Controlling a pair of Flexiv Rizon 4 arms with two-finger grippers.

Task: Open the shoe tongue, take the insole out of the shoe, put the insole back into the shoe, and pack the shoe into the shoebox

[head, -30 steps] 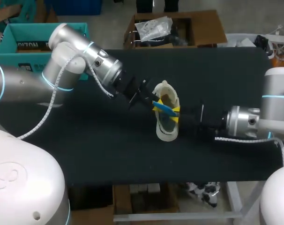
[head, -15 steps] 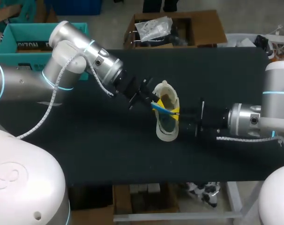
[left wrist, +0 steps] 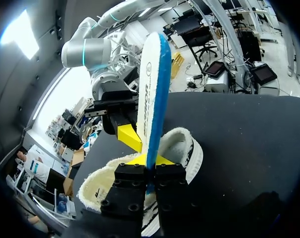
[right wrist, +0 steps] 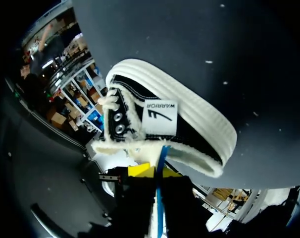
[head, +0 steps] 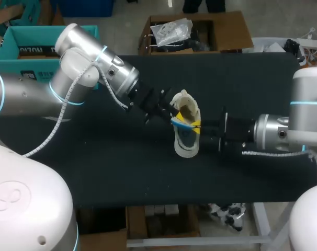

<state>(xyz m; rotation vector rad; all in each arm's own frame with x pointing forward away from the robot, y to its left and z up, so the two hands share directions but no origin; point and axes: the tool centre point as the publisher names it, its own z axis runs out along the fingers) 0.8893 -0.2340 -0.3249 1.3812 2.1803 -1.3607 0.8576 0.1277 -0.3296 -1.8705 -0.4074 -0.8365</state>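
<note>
Your left jaws are clamped on the insole (left wrist: 152, 94), upright above the shoe (head: 185, 148); your right jaws pinch it too. The shoe lies midway between the side edges of the desk (head: 122, 172).

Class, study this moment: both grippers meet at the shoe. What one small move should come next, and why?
Probably ease open the jaws of the left gripper, leaving the insole to the right gripper. Both seem closed on that one thin insole, held on edge over the shoe; two grips leave little freedom to steer it.
</note>
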